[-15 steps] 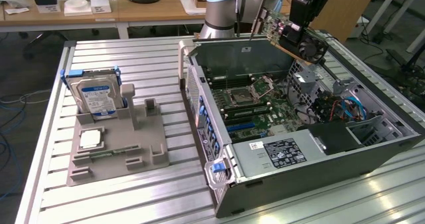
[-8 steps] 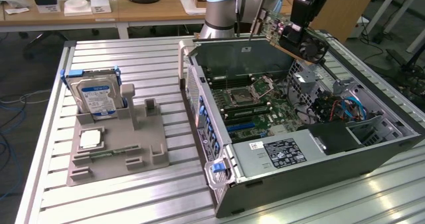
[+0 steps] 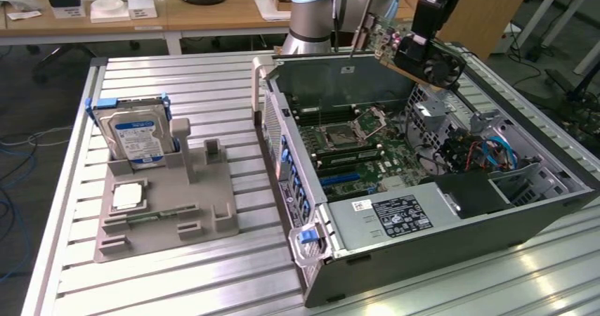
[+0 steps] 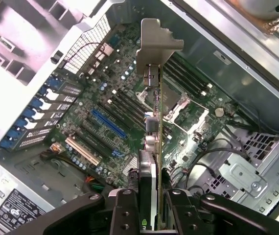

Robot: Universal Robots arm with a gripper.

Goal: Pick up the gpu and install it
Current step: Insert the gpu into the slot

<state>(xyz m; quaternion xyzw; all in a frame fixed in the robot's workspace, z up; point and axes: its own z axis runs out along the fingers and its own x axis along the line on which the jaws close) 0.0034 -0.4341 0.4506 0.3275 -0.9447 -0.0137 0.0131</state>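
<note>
The gpu (image 3: 412, 48) hangs tilted in the air over the far end of the open computer case (image 3: 525, 211), its round black fan (image 3: 440, 67) facing the exterior camera. My gripper (image 3: 433, 28) is shut on it from above. In the wrist view I see the gpu (image 4: 155, 147) edge-on between my fingers (image 4: 125, 210), with its silver bracket (image 4: 157, 41) at the far end. Under it lies the green motherboard (image 4: 129, 73) with a blue slot (image 4: 108, 123).
A silver hard drive (image 3: 139, 137) with a blue frame stands in a grey holder (image 3: 168, 203) on the slatted table, at the exterior view's left. In the case are a power supply (image 3: 394, 214), a processor socket (image 3: 342, 130) and blue cables (image 3: 492, 151). Desks stand behind.
</note>
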